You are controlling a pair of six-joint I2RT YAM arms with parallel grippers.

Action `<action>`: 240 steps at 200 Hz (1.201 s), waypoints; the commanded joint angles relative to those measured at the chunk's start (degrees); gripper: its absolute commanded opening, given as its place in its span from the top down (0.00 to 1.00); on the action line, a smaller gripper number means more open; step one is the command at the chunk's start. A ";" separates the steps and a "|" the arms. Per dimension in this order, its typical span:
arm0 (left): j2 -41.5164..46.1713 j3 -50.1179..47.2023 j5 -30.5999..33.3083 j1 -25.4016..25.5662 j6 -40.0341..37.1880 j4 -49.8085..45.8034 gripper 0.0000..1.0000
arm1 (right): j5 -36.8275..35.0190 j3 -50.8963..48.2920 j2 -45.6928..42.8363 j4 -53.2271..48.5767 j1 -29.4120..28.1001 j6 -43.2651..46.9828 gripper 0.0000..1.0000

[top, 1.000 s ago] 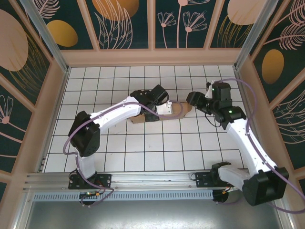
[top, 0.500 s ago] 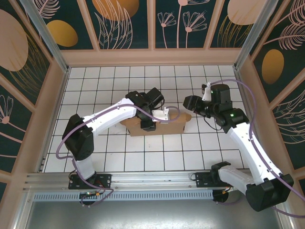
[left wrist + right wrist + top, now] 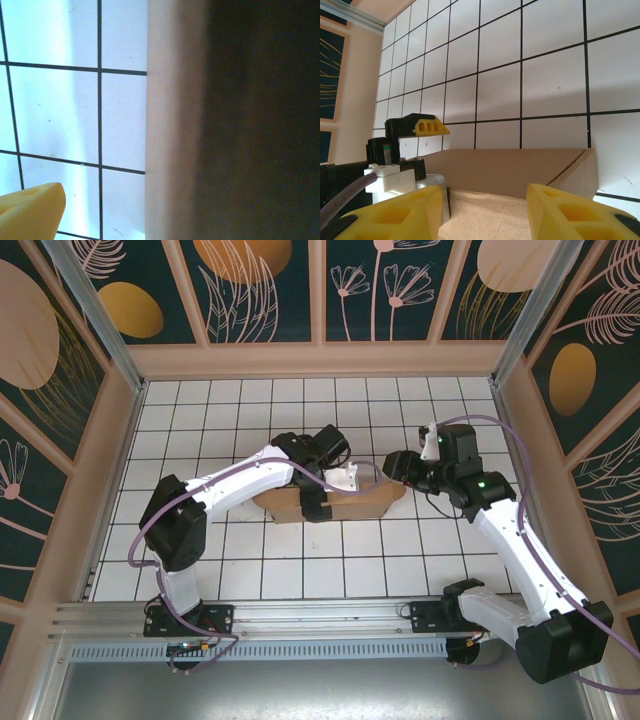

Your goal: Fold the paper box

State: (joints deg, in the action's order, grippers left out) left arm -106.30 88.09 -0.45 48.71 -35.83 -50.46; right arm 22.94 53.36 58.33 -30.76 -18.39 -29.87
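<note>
The paper box (image 3: 352, 504) is brown cardboard lying mid-table, partly under both arms. My left gripper (image 3: 322, 490) straddles one raised wall (image 3: 175, 150) of it. One yellow fingertip (image 3: 30, 212) stands well clear of that wall with floor showing between, so the jaws are open. My right gripper (image 3: 392, 466) hovers at the box's right end. Its two yellow fingertips (image 3: 395, 217) are spread, open, above the box's inner panel (image 3: 490, 210), with nothing between them. A standing wall (image 3: 510, 167) rises beyond them, and the left gripper's other finger (image 3: 422, 125) shows over it.
White tiled floor (image 3: 300, 560) surrounds the box, with free room in front and behind. Wooden side walls (image 3: 110, 470) close in the cell on the left, right and back. The arm bases sit on the rail (image 3: 300, 618) at the near edge.
The left gripper has opened and let go of the box wall it was pinching. The box slid nearer. The right gripper moved a little nearer at the box's end and narrowed a little.
</note>
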 commanded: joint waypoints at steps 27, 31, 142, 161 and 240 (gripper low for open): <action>1.34 3.36 2.73 0.32 0.73 1.88 0.01 | -0.79 1.54 -0.05 -0.24 -0.33 1.48 0.51; 1.44 3.62 2.59 0.33 0.68 1.77 0.01 | -0.71 1.63 0.07 -0.22 -0.33 1.48 0.51; 3.95 3.05 0.97 0.33 0.74 0.03 0.01 | -2.47 2.82 -0.48 -0.59 -0.34 1.66 0.53; 4.48 3.44 2.10 0.38 1.65 0.27 0.01 | -3.15 3.07 -1.07 -0.55 -0.33 1.73 0.54; 8.56 6.48 1.67 0.32 9.22 3.35 0.01 | -7.35 6.13 -1.03 -3.18 -0.33 2.98 0.54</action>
State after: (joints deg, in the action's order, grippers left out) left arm -102.04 92.62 0.95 48.75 -31.24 -48.42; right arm 18.09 57.23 58.28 -32.08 -18.39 -28.27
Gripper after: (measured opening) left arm 0.988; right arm 0.458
